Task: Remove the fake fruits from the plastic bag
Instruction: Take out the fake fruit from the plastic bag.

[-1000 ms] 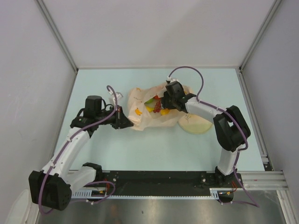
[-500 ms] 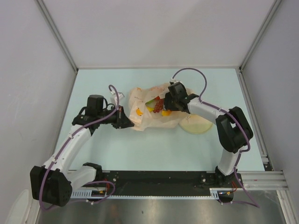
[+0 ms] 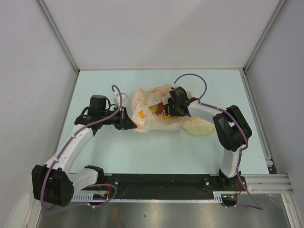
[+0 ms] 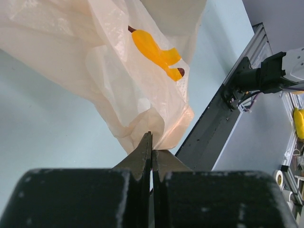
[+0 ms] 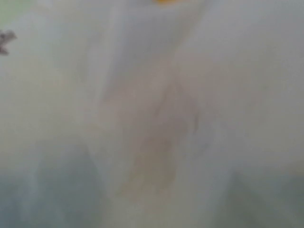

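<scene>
Several fake fruits (image 3: 159, 109) lie inside the plastic bag (image 3: 159, 124), which sits crumpled near the middle of the pale blue tabletop (image 3: 156, 149). A yellow banana (image 4: 154, 47) is printed on the thin film on the bag's left side. A yellow fruit (image 3: 152, 110) and what looks like a dark red grape bunch (image 3: 164, 109) show at the open mouth. The left end effector (image 4: 152, 145) is clamped fully shut on a gathered fold at the bag's left edge, with the film bunched between its tips. The right end effector (image 3: 172, 107) reaches into the mouth from the right, its tips buried among film and fruits. Its wrist view is only a blur of pale plastic close to the lens, so I cannot tell whether its fingers stand apart or have closed on anything. A round cream plate (image 3: 200, 128) lies just right of the bag, partly under the right arm, and its left rim meets the bag's edge.
</scene>
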{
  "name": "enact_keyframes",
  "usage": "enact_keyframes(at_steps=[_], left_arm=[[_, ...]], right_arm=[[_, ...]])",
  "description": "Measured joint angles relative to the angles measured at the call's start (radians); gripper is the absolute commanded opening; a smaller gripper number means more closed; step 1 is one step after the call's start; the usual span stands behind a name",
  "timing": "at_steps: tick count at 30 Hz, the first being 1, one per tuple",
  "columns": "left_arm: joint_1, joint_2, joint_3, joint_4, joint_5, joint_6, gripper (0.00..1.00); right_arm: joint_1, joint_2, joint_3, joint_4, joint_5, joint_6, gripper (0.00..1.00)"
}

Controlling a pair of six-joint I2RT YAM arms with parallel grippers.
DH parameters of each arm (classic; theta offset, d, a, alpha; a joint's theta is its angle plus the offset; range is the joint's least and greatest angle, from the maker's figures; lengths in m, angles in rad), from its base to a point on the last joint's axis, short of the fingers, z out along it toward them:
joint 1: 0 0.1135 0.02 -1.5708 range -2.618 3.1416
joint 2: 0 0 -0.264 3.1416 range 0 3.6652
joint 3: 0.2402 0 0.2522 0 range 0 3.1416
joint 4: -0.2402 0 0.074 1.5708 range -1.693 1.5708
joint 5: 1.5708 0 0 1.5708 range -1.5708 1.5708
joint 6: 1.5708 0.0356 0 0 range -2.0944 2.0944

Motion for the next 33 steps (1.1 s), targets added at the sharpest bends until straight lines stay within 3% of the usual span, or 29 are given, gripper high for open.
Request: enact_keyframes(at_steps=[2,5,6,7,8,13,19,33], left_arm=[[0.0,0.0,0.0,-0.001,0.0,0.0,0.0],[0.0,0.0,0.0,-0.001,0.0,0.0,0.0],[0.0,0.0,0.0,-0.002,0.0,0.001,0.0],[0.0,0.0,0.0,-0.002,0.0,0.003,0.0],[0.0,0.001,0.0,-0.002,0.0,0.007,0.0],[0.0,0.003,0.006,-0.005,-0.001,0.015,0.0],[0.0,0.018,0.03,0.001,0.0,0.016,0.0],[0.0,0.144,0.187,0.128,0.026,-0.026,0.0]], right_arm=[[0.0,0.015,0.001,0.006,-0.007,0.006,0.85],[-0.003,0.038,0.001,0.023,-0.019,0.017,0.86],[-0.005,0.048,0.005,0.027,-0.022,0.024,0.81],[-0.008,0.056,0.014,0.031,-0.024,0.028,0.64],[-0.01,0.062,0.024,0.033,-0.025,0.029,0.57],[-0.029,0.096,0.07,0.049,-0.04,-0.015,0.42],[-0.04,0.051,0.083,0.019,-0.133,-0.141,0.37],[0.116,-0.333,0.076,-0.233,-0.518,-0.704,0.34]])
